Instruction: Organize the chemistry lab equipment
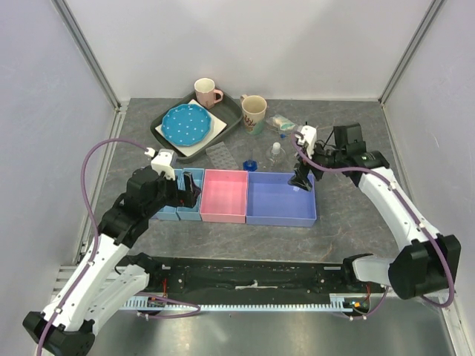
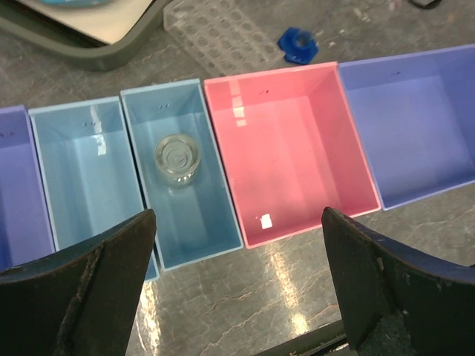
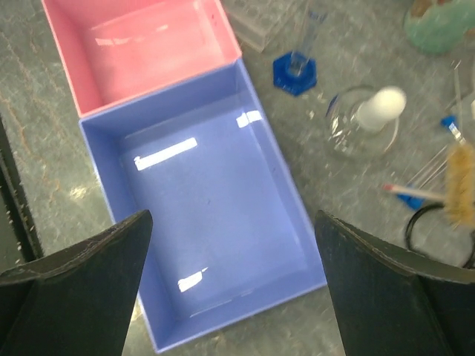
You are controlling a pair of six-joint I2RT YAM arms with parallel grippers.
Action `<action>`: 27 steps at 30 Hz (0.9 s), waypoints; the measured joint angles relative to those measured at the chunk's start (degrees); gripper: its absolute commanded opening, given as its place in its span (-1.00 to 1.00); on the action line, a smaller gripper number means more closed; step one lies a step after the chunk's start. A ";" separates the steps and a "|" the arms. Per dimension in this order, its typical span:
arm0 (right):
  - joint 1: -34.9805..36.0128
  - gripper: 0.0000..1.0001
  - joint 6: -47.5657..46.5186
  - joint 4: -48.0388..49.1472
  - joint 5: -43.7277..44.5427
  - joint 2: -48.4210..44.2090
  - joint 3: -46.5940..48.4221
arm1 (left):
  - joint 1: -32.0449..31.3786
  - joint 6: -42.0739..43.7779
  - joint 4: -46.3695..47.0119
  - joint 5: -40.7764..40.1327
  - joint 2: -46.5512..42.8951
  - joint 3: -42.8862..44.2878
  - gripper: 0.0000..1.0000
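My left gripper (image 1: pixel 190 189) is open and empty above the light blue bins; its jaws stand wide apart in the left wrist view (image 2: pixel 237 222). A tiny clear bottle (image 2: pixel 177 158) lies in the second light blue bin (image 2: pixel 194 222). My right gripper (image 1: pixel 302 178) is open and empty over the right end of the purple bin (image 3: pixel 208 215). On the table beyond the bins lie a clear welled tray (image 1: pixel 220 156), a blue cap-like piece (image 3: pixel 295 72), a clear bottle with a white stopper (image 3: pixel 365 121), a black looped wire (image 3: pixel 434 230), a tan stick (image 3: pixel 460 182), a blue-tipped stick (image 3: pixel 415 193) and a clear packet (image 1: pixel 282 121).
The pink bin (image 1: pixel 225 195) sits between the light blue bins and the purple bin (image 1: pixel 280 199). A dark tray (image 1: pixel 162 137) at the back holds a blue dotted plate (image 1: pixel 185 124). A pink mug (image 1: pixel 206 93) and a beige mug (image 1: pixel 254 113) stand beside it.
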 measured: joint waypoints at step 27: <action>6.91 0.96 25.11 10.21 24.85 33.53 22.36 | 0.00 1.81 2.64 2.25 -0.83 -0.81 0.99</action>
